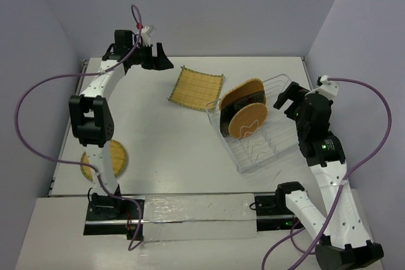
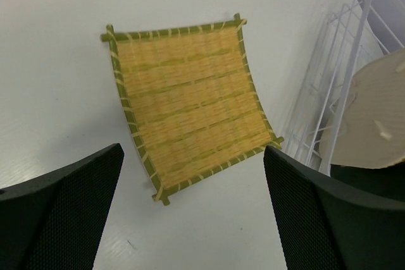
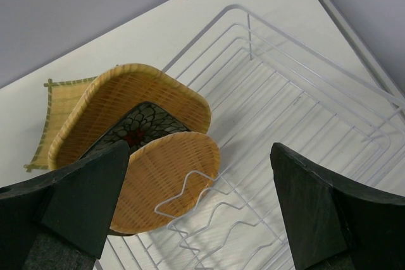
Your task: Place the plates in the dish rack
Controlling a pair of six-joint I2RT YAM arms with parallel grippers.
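The white wire dish rack stands right of centre; three plates stand in its left end: a rounded-square woven plate, a dark leaf-pattern plate and a round woven plate. They also show in the right wrist view, with the rack. A fringed square woven plate lies flat on the table left of the rack, also in the left wrist view. A round woven plate lies near the left arm's base. My left gripper is open and empty to the left of the fringed plate. My right gripper is open and empty over the rack.
The rack's rim lies close to the right of the fringed plate. The table's far edge meets the back wall. Purple cables loop beside both arms. A clear strip runs along the near edge.
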